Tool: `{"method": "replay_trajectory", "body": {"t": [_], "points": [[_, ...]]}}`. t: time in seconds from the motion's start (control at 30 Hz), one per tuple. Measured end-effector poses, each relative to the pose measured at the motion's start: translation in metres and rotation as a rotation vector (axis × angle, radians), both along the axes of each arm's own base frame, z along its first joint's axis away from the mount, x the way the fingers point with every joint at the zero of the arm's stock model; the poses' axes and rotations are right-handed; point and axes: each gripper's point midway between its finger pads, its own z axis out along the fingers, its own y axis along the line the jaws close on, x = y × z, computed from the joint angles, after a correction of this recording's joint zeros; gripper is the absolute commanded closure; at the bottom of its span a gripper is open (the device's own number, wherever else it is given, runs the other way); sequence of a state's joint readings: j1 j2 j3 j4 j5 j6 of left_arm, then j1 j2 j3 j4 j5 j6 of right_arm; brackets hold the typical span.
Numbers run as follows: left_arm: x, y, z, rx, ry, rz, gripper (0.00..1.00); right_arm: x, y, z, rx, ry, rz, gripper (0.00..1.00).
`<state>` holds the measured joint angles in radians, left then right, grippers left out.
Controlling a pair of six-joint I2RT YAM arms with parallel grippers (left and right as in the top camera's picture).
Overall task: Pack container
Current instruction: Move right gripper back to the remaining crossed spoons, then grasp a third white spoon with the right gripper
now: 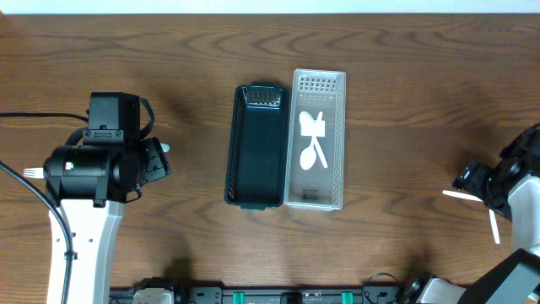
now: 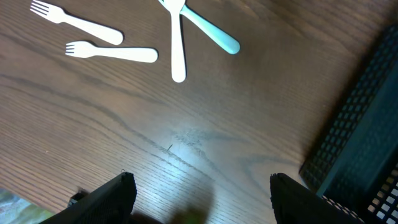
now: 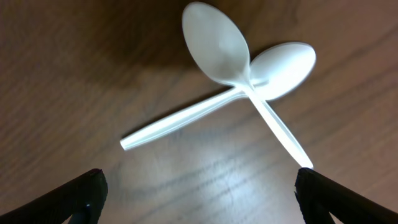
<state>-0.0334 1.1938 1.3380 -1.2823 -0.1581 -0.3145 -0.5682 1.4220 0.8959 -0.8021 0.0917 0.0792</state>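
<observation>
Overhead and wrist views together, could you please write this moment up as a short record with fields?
dark bin: centre, looks empty
clear bin: right beside the dark bin, holds white utensils
left gripper: open, empty, over the table
ahead of it: two white forks, plus crossed white and pale blue handles
right gripper: open, empty, over two crossed white spoons

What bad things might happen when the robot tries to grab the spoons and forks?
The two white spoons under the open right gripper lie crossed, so pinching one might drag or flick the other. Ahead of the left gripper, a white utensil crosses a teal utensil: same trouble.
</observation>
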Motion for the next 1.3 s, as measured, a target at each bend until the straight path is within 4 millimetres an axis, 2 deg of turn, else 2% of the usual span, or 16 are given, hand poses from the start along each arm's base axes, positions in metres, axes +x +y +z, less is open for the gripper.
{"method": "replay_trajectory", "body": {"t": [0.2, 0.37, 0.53, 0.87, 1.13, 1.3], "points": [[0.000, 0.000, 0.000, 0.000, 0.000, 0.000, 0.28, 0.012, -0.003, -0.006, 0.001, -0.023, 0.041, 0.01], [0.000, 0.000, 0.000, 0.000, 0.000, 0.000, 0.28, 0.013, 0.001, -0.021, 0.042, 0.012, 0.067, 0.03], [0.000, 0.000, 0.000, 0.000, 0.000, 0.000, 0.28, 0.001, -0.004, -0.030, 0.041, 0.074, 0.035, 0.03], [0.000, 0.000, 0.000, 0.000, 0.000, 0.000, 0.28, -0.027, -0.037, -0.031, 0.036, 0.078, -0.119, 0.03], [0.001, 0.000, 0.000, 0.000, -0.002, 0.000, 0.28, -0.038, -0.033, -0.053, 0.035, 0.098, -0.132, 0.04], [0.001, 0.000, 0.000, 0.000, -0.002, 0.000, 0.28, -0.037, -0.036, -0.060, 0.022, 0.096, -0.114, 0.07]]}}
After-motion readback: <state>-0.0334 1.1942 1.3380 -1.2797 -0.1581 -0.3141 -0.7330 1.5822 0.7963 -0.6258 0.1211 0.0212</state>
